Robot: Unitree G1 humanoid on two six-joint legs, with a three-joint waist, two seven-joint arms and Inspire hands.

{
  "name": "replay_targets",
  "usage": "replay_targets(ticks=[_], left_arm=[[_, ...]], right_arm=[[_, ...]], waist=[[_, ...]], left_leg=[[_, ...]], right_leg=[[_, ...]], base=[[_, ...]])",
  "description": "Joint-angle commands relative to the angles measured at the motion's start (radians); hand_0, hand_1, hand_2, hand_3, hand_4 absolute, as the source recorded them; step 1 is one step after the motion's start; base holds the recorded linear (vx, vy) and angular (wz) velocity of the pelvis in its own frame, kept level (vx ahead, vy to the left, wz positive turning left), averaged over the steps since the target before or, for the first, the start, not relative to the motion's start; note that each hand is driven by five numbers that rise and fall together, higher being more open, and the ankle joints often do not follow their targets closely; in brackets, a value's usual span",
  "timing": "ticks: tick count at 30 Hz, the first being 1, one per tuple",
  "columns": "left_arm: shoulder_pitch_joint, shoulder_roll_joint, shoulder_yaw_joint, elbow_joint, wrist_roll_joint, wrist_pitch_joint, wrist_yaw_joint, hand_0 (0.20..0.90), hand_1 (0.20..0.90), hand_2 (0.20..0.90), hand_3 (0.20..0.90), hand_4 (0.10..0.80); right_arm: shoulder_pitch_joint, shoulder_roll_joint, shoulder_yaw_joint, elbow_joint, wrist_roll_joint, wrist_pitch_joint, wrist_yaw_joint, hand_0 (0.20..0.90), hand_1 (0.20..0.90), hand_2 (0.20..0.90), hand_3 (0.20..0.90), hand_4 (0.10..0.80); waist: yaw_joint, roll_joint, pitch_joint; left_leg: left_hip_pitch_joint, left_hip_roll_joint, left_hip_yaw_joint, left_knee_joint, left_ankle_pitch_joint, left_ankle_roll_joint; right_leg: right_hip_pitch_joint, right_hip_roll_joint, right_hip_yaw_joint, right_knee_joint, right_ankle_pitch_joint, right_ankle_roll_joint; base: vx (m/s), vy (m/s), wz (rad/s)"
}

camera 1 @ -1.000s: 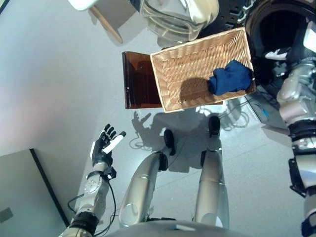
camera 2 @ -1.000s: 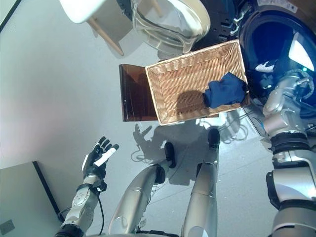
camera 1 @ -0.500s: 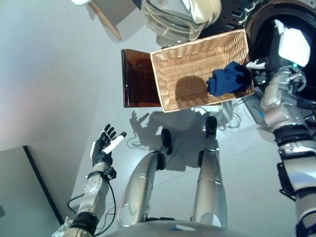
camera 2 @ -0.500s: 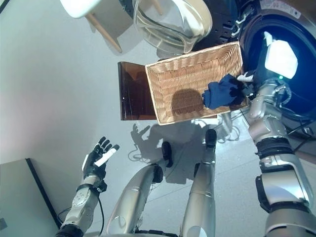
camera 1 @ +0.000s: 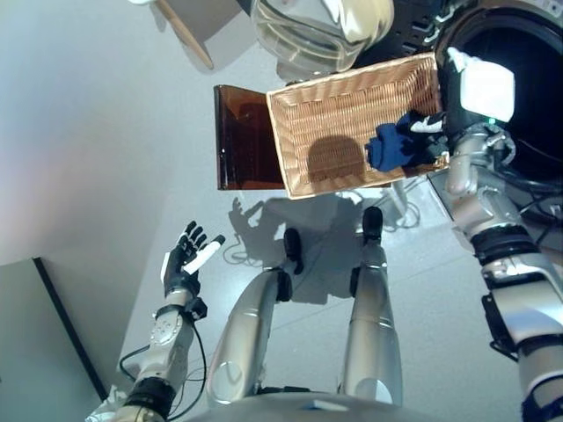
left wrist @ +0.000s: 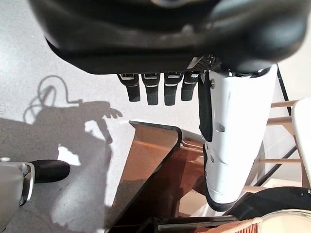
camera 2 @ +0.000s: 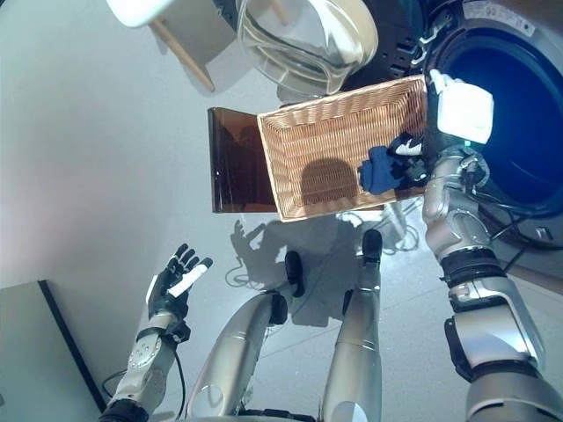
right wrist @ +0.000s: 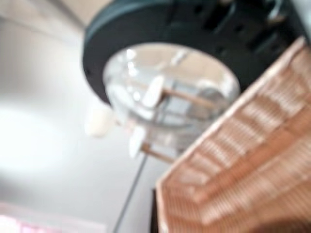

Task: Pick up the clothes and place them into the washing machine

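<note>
A dark blue cloth (camera 1: 390, 151) lies bunched at the right end of the shallow wicker basket (camera 1: 325, 114), which rests on a low dark brown box (camera 1: 242, 141). My right hand (camera 1: 425, 136) is at the cloth's right edge, on the basket's side nearest the washing machine's open drum (camera 2: 510, 114). Its grip is hidden against the dark cloth. My left hand (camera 1: 189, 259) hangs open and empty low at the left, away from the basket; in the left wrist view (left wrist: 155, 90) its fingers are straight.
The machine's round glass door (camera 1: 317, 31) stands open behind the basket. A white chair with wooden legs (camera 2: 145, 13) stands at the back left. A grey panel (camera 1: 35, 352) lies at the lower left.
My right arm has swung out of the drum's opening to the left, and its hand has come onto the blue cloth in the basket. The left hand has stayed put.
</note>
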Motion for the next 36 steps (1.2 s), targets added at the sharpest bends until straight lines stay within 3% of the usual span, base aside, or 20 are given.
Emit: replay_targets(ticks=[1, 8, 13, 16, 25, 36], left_arm=[[0.091, 0.046, 0.088, -0.048, 0.022, -0.063, 0.015, 0.9, 0.9, 0.9, 0.9, 0.8], [0.1, 0.045, 0.084, -0.061, 0.02, -0.063, 0.009, 0.9, 0.9, 0.9, 0.9, 0.8], [0.104, 0.05, 0.081, -0.057, 0.022, -0.061, -0.002, 0.9, 0.9, 0.9, 0.9, 0.8], [0.113, 0.052, 0.082, -0.067, 0.023, -0.062, 0.0, 0.9, 0.9, 0.9, 0.9, 0.8], [0.138, 0.058, 0.067, -0.132, 0.007, -0.061, -0.006, 0.9, 0.9, 0.9, 0.9, 0.8], [0.154, 0.055, 0.075, -0.194, -0.024, -0.066, 0.001, 0.9, 0.9, 0.9, 0.9, 0.8]], right_arm=[[-0.022, -0.074, 0.02, -0.113, -0.062, -0.052, -0.018, 0.9, 0.9, 0.9, 0.9, 0.8], [-0.034, -0.081, 0.109, -0.079, -0.11, -0.075, 0.03, 0.9, 0.9, 0.9, 0.9, 0.8], [-0.077, -0.11, 0.262, -0.002, -0.244, -0.071, 0.093, 0.9, 0.9, 0.9, 0.9, 0.8], [-0.089, -0.118, 0.296, 0.021, -0.266, -0.065, 0.108, 0.9, 0.9, 0.9, 0.9, 0.8], [-0.117, -0.164, 0.383, 0.076, -0.287, -0.071, 0.141, 0.9, 0.9, 0.9, 0.9, 0.8], [-0.191, -0.227, 0.395, 0.17, -0.27, -0.033, 0.125, 0.9, 0.9, 0.9, 0.9, 0.8]], waist=[[0.031, 0.009, -0.047], [0.034, 0.006, -0.041], [0.039, 0.007, -0.039], [0.04, 0.008, -0.035], [0.048, 0.014, -0.015], [0.05, 0.031, 0.021]], left_leg=[[-0.006, -0.002, -0.032, -0.173, 0.132, -0.082], [-0.01, -0.002, -0.034, -0.173, 0.135, -0.082], [-0.007, -0.003, -0.038, -0.185, 0.144, -0.085], [-0.004, -0.005, -0.04, -0.194, 0.151, -0.087], [-0.011, -0.012, -0.051, -0.204, 0.165, -0.09], [-0.04, -0.012, -0.05, -0.191, 0.171, -0.093]], right_leg=[[-0.002, 0.062, -0.073, 0.127, -0.119, -0.067], [-0.006, 0.064, -0.073, 0.124, -0.115, -0.066], [0.0, 0.062, -0.076, 0.113, -0.11, -0.065], [0.002, 0.06, -0.08, 0.107, -0.107, -0.064], [-0.005, 0.057, -0.087, 0.102, -0.104, -0.062], [-0.038, 0.055, -0.085, 0.121, -0.105, -0.066]], base=[[0.0, 0.0, 0.0], [0.0, 0.0, 0.0], [0.005, 0.0, 0.01], [0.007, -0.003, 0.04], [-0.003, -0.004, 0.06], [-0.01, -0.001, 0.02]])
